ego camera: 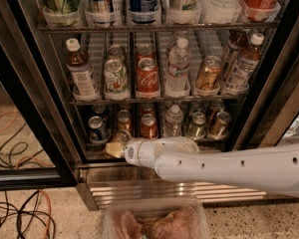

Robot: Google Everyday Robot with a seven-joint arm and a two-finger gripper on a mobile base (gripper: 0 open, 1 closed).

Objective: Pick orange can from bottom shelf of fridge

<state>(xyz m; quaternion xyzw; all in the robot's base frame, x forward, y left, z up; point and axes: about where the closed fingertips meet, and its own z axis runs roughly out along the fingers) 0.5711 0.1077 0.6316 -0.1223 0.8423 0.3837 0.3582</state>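
Observation:
The fridge (pixel 35 108) stands open in front of me, with drinks on wire racks. On the bottom shelf (pixel 154 142) are a blue can (pixel 96 128), a red can (pixel 148 126), a small water bottle (pixel 173 120) and several more cans. An orange can (pixel 122 135) leans forward at the front of the second lane, with only its silver top and upper body showing. Another coppery can (pixel 220 123) stands far right. My gripper (pixel 114 149) is at the shelf's front edge, right against the lower part of that front orange can. My white arm (pixel 224 166) reaches in from the right.
The middle rack holds tea bottles (pixel 79 71), a red cola can (pixel 147 76), a water bottle (pixel 178 66) and a gold can (pixel 208 73). The ribbed steel base (pixel 139 185) is below. A clear tray (pixel 157 220) sits at the bottom. Cables (pixel 15 213) lie on the floor at left.

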